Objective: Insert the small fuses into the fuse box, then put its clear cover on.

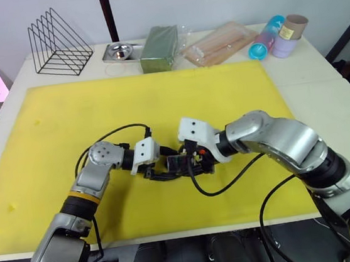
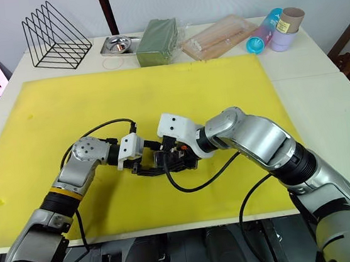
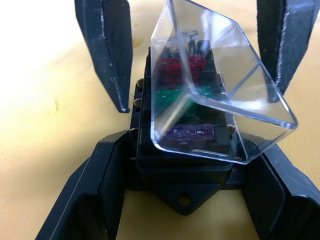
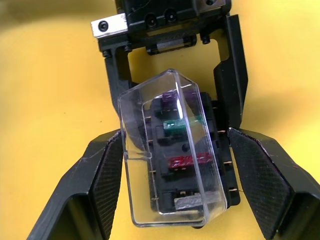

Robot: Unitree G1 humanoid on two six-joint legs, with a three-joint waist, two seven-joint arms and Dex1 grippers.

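- Left claw (image 3: 190,210) grasps the fuse box (image 3: 182,165); right claw (image 4: 170,190) stands released around it.
- Clear cover (image 4: 167,150) sits tilted between them: level it, then press evenly.

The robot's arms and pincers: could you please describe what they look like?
Both arms have silver-grey metal shells with black joints; the left forearm carries an orange-yellow band. Each wrist ends in a white block with small dark holes. Loose black cables loop from both arms over the mat. The left pincer and right pincer each have two black, wedge-shaped fingers with a finely textured surface.
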